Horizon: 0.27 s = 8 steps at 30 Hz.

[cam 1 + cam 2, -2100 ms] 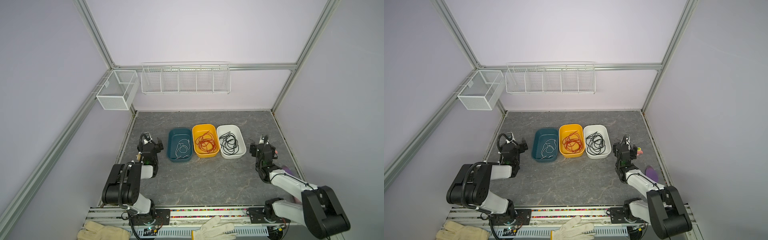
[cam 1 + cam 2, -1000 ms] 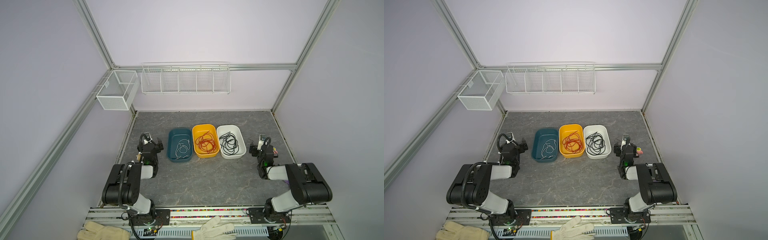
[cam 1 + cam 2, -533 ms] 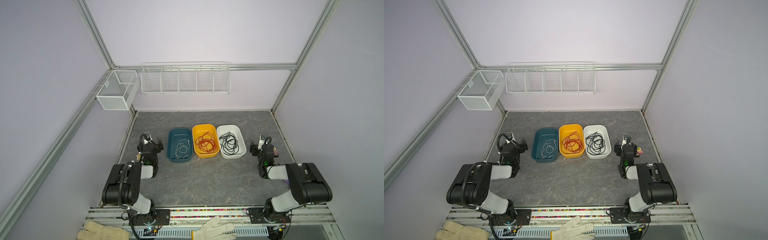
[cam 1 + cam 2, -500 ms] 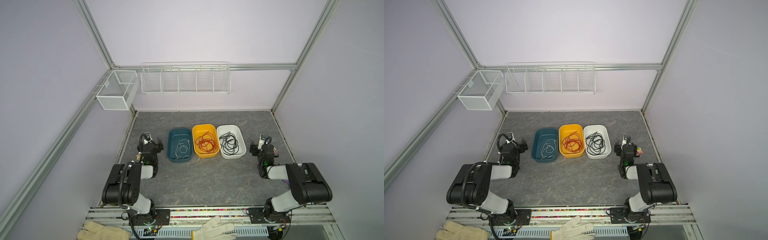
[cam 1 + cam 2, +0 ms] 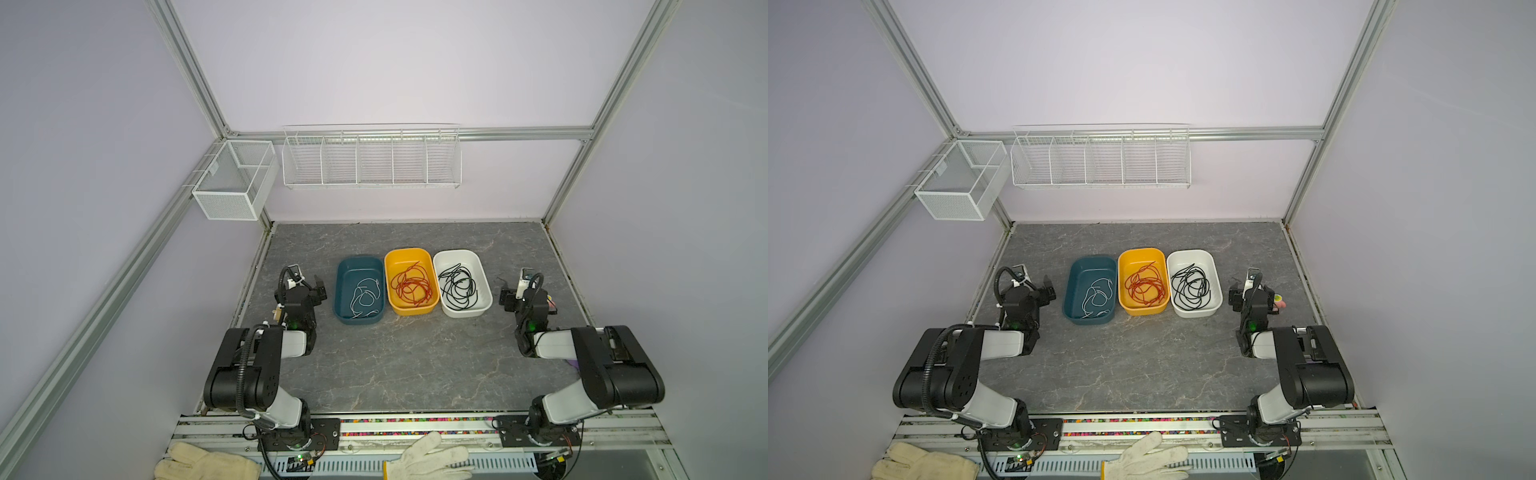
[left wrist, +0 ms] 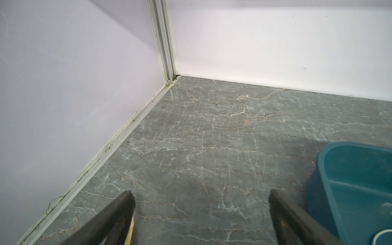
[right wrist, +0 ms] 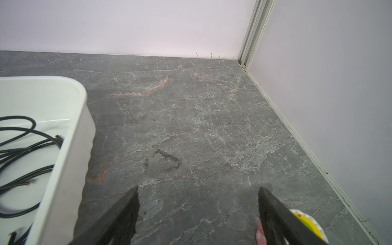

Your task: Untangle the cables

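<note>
Jaws wide apart and empty on left gripper (image 6: pixel 201 197) and right gripper (image 7: pixel 198 191). Loosely coiled, string-thin: white cable (image 5: pixel 365 297) in rounded teal plastic tub (image 5: pixel 359 259), red-orange cable (image 5: pixel 411 286) in rounded yellow plastic tub (image 5: pixel 407 252), black cable (image 5: pixel 457 286) in glossy white plastic tub (image 5: pixel 457 252).

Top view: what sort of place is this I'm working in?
Most likely a purpose-built robot test cell, not a home or shop: plain lilac panels in an aluminium frame, two arms bolted to a front rail, and the cables sorted into three colour bins.

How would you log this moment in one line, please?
white cable: teal bin; red cable: yellow bin; black cable: white bin; left tool: open, empty; right tool: open, empty
</note>
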Available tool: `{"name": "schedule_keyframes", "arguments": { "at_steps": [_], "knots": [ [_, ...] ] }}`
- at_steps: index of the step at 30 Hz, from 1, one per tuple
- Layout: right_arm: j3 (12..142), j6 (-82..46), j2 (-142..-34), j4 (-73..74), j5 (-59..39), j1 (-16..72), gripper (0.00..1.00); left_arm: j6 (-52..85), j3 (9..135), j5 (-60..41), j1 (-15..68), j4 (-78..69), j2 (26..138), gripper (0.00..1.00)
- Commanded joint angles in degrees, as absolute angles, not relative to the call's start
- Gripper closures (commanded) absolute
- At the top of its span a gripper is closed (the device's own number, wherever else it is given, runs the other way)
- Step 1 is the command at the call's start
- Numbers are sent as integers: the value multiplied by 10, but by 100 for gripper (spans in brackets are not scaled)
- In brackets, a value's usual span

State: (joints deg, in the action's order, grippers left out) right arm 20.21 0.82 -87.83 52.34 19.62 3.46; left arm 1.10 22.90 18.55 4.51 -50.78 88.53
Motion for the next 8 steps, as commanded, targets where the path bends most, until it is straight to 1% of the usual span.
{"name": "schedule_keyframes", "arguments": {
  "at_steps": [1, 8],
  "knots": [
    [207, 5, -880, 531, 192, 32, 11, 16, 222, 183, 44, -526, 890, 2],
    [208, 0, -877, 522, 171, 22, 11, 16, 223, 183, 44, -526, 891, 2]
  ]
}}
